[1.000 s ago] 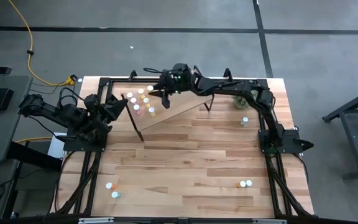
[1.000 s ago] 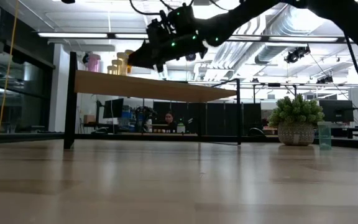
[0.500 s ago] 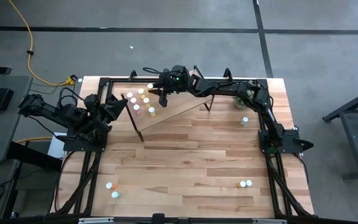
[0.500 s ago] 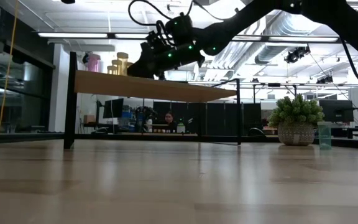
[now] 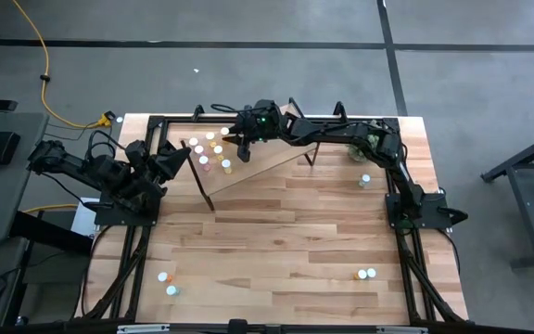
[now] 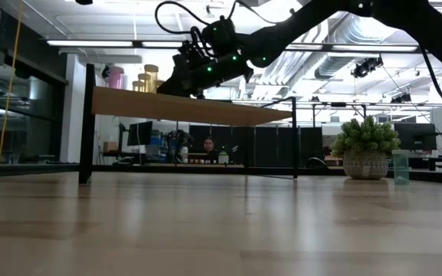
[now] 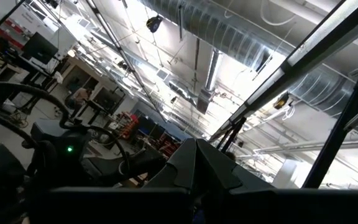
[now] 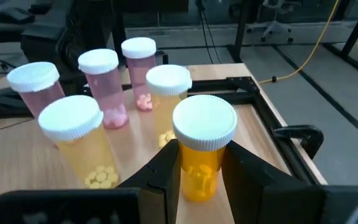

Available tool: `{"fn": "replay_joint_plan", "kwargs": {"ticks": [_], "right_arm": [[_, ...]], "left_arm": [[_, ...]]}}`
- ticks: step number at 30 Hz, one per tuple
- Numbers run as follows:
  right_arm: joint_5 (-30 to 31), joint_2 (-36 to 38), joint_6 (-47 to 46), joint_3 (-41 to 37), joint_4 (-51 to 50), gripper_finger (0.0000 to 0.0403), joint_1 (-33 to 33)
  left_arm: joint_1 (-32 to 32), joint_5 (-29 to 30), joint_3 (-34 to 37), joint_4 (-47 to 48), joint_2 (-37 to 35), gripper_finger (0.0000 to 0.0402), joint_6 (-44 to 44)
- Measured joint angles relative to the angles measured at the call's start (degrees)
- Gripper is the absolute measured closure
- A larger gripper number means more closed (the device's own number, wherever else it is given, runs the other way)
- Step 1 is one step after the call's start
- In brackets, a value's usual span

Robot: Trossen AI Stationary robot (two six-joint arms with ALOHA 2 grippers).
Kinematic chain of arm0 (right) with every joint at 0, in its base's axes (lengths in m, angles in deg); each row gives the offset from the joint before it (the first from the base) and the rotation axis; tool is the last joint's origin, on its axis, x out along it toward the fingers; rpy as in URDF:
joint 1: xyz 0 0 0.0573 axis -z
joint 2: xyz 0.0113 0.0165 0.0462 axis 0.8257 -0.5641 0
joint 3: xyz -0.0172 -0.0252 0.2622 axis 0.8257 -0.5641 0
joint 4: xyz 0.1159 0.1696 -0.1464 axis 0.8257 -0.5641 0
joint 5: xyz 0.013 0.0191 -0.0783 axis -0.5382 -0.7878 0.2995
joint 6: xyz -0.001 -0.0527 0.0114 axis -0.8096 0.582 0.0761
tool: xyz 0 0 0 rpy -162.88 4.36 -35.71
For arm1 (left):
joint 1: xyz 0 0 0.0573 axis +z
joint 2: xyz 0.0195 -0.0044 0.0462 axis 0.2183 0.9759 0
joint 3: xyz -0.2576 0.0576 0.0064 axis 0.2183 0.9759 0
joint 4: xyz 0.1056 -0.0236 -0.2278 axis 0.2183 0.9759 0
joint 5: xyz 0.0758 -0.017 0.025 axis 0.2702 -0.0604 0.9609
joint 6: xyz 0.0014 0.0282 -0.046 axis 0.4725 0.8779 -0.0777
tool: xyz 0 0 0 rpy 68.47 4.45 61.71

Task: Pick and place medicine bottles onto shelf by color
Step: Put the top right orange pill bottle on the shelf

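the right pincer point(image 8: 201, 163) is out over the shelf point(image 5: 267, 158) and pinches an orange bottle with a white cap point(image 8: 202, 152) by its sides, so the bottle stays upright and its cap stays free. it holds the bottle low, near the shelf top, just beside the other bottles. right next to it stand a yellow bottle point(image 8: 82, 142) and one more yellow bottle point(image 8: 168, 99), and past them stand three pink bottles point(image 8: 103, 87). the pink ones are together and the yellow ones are together, because each color gets its own spot on the shelf. i think the orange bottle is going down near the yellow ones to start its own group. the pincer must keep it straight so it does not bump the others and knock them over. more small bottles point(image 5: 167, 282) wait on the counter point(image 5: 286, 232), well apart from the shelf, and a teal one point(image 6: 400, 166) stands beside a potted plant point(image 6: 365, 147). the left pincer point(image 5: 172, 160) is pressed together and holds nothing; that arm rests folded at the left edge of the counter, out of the way.
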Motion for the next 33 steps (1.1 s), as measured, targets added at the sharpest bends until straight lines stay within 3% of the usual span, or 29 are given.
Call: {"fn": "replay_joint_plan", "kwargs": {"ticks": [8, 28, 33], "right_arm": [[5.7, 0.0, -0.19, 0.0, -0.8, 0.0313, -0.18], [3.95, 0.0, -0.82, 0.0, -0.75, 0.0277, -1.22], [3.95, 0.0, -0.41, 0.0, -0.75, 0.0249, -1.2]], "left_arm": [[0.0, 0.0, 0.0, 0.0, 0.0, 0.0401, 0.12], [0.01, 0.0, 0.0, -0.02, 0.0, 0.0401, -0.02], [0.0, 0.0, 0.0, -0.02, 0.0, 0.0401, -0.55]]}}
